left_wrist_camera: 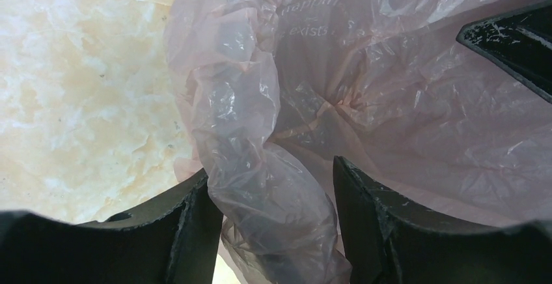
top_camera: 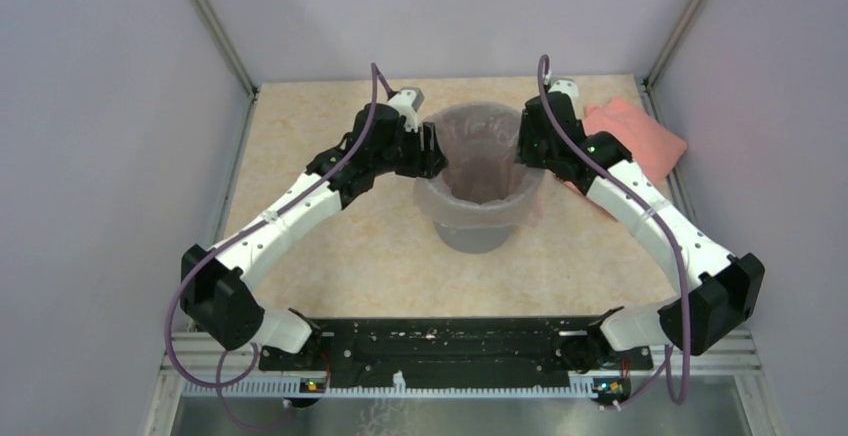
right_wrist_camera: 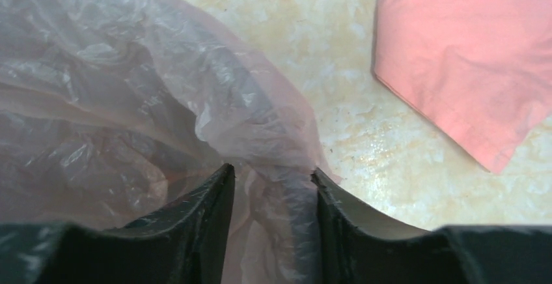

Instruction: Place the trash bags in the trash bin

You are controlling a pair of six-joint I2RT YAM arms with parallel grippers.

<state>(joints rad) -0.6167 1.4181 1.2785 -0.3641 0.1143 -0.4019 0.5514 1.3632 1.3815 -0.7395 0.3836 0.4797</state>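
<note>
Since the overhead view gives the layout, starting there: the trash bag (top_camera: 470, 206) is already sitting down inside the grey trash bin (top_camera: 478, 236) mid-table, with its mouth turned over the rim like a skirt. The left gripper (top_camera: 432, 152) and right gripper (top_camera: 525, 146) are on opposite sides of that rim. A folded salmon bundle (top_camera: 640, 131) lies off to the right, close to the bin but apart from it.

From the left wrist, the left gripper (left_wrist_camera: 270, 173) has its jaws around a fat rolled-up wad of the bag (left_wrist_camera: 390, 101). They're moderately apart, and the film fills the gap and touches both sides. It looks clamped to me. Faint lettering (left_wrist_camera: 306, 30) shows through, and a finger of the other gripper (left_wrist_camera: 514, 43) pokes in at the top right.

From the right wrist, the right gripper (right_wrist_camera: 270, 170) is narrower, pinching the film (right_wrist_camera: 130, 101) right at the rim edge. The bundle (right_wrist_camera: 469, 56) is well clear.

Handling-wise, this stuff is feather-light, floppy, crinkly and slick. My guess is a single layer would slide out or tear, so grab the bunched rolled edge, where there are several layers.
</note>
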